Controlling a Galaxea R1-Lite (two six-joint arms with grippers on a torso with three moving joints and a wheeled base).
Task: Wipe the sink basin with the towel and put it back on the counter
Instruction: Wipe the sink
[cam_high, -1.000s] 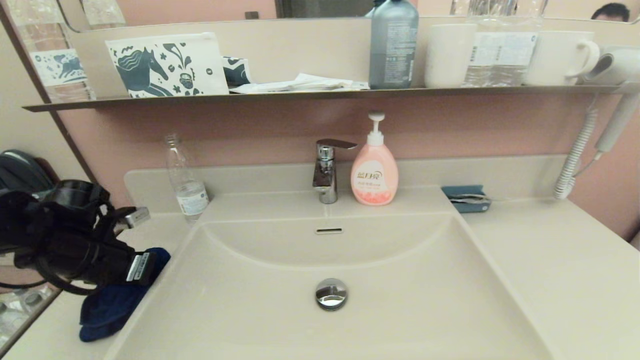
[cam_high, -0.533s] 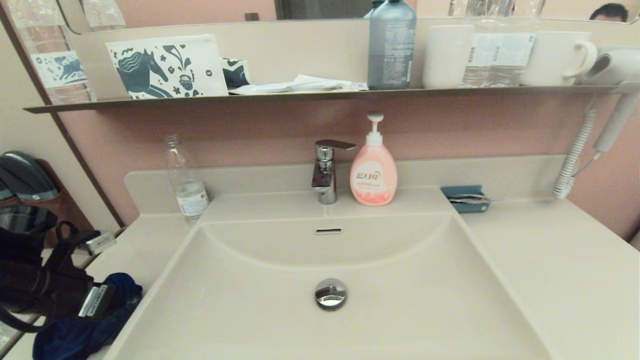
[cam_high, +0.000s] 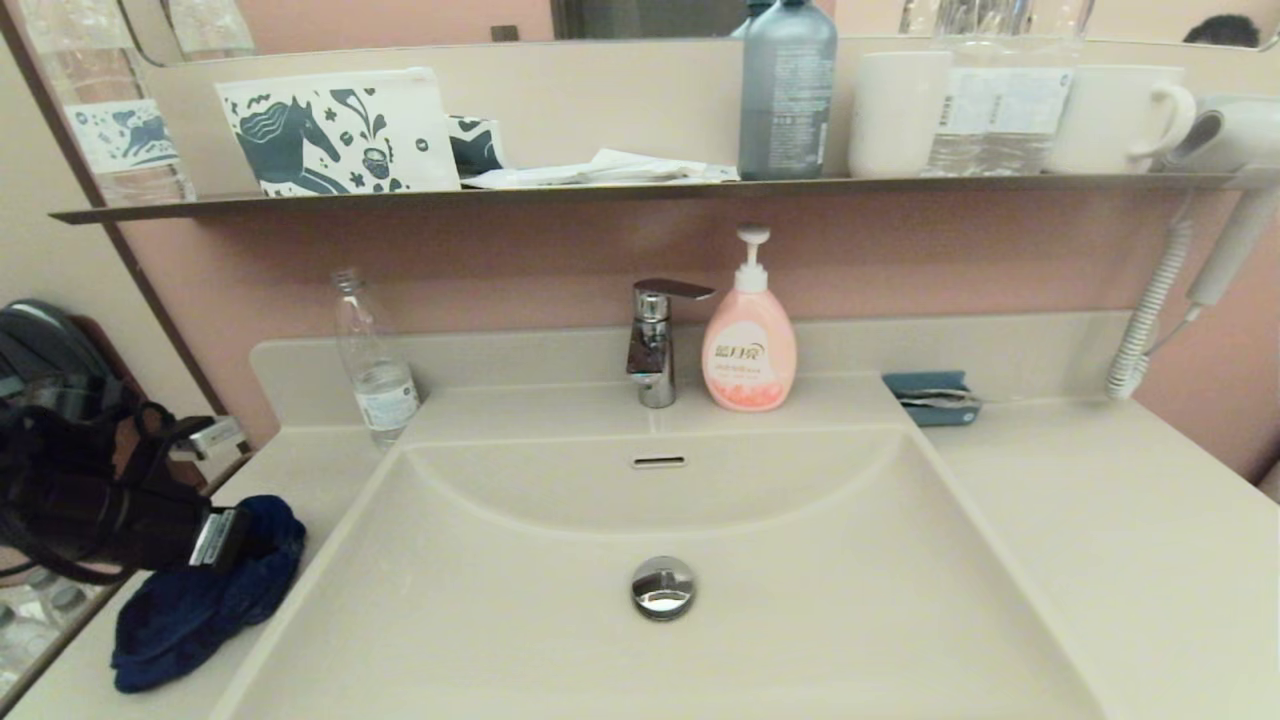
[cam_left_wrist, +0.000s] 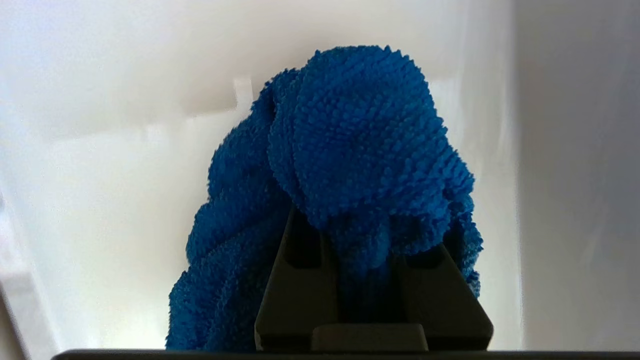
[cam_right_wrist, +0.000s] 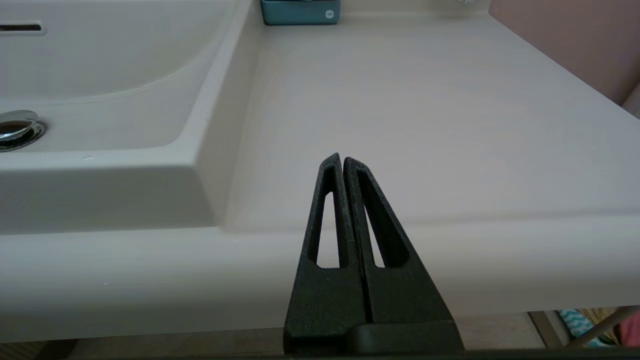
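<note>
Blue microfibre towel (cam_left_wrist: 350, 150) pinched by left gripper (cam_left_wrist: 367, 250) on counter (cam_high: 300, 470) beside sink basin (cam_high: 800, 620); right gripper (cam_right_wrist: 343, 161) fingers pressed together; pink soap bottle (cam_high: 749, 345) label unreadable.

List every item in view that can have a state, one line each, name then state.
towel: bunched, on the counter left of the basin, gripped
left gripper: shut on the towel
right gripper: shut, empty, before the counter's front edge
sink basin: empty
drain plug: seated
soap bottle: upright
clear bottle: upright, uncapped
</note>
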